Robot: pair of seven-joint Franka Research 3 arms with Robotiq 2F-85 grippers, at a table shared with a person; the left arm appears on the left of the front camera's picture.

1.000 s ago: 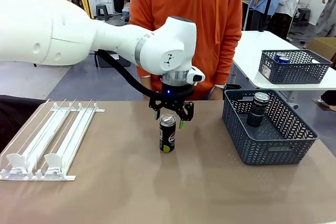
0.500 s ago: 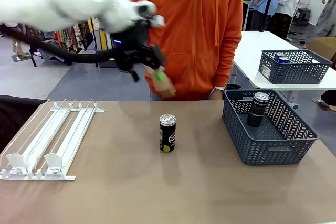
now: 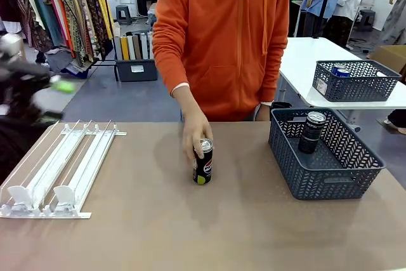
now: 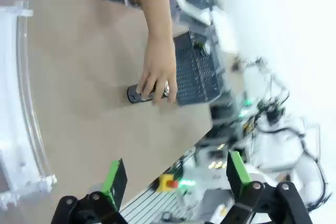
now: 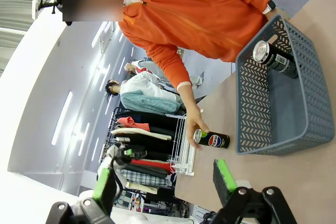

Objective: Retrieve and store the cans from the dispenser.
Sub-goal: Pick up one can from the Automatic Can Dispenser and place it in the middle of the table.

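While clasped near its silver top by the person's hand (image 3: 194, 136), stands upright near the middle of the brown desk (image 3: 190, 233): a dark black-labelled cola can (image 3: 202, 163) with a green patch low on its side. Seen sideways in the left wrist view, same can (image 4: 137, 94) under the same hand (image 4: 156, 74); in the right wrist view, can (image 5: 212, 139) and hand (image 5: 195, 120) again, fingers wrapped round the top end.

To the can's right, well apart, sits a dark grey mesh plastic basket (image 3: 298, 179) on the desk, holding a second dark can (image 3: 311, 132), leaning against the far wall. Shows in the right wrist view too: basket (image 5: 252, 93) with that can (image 5: 274, 56) inside.

At the desk's left edge lies the flat sloped white wire-rail dispenser (image 3: 60, 169), lanes bare, small white stoppers at the near end. Part of its curved clear rail (image 4: 23, 103) visible in the left wrist view.

Above and beyond the dispenser, blurred at the picture's left edge, hangs the left pincer (image 3: 38, 90), clear of the desk. From its own camera, left pincer (image 4: 176, 174) with green-padded fingers spread wide apart, nothing between them. Right pincer (image 5: 164, 179) likewise spread apart, holding nothing.

Behind the desk stands the person in an orange zip hoodie (image 3: 222, 36). Farther right, on a white table (image 3: 304, 61), rests another dark mesh basket (image 3: 355, 80).
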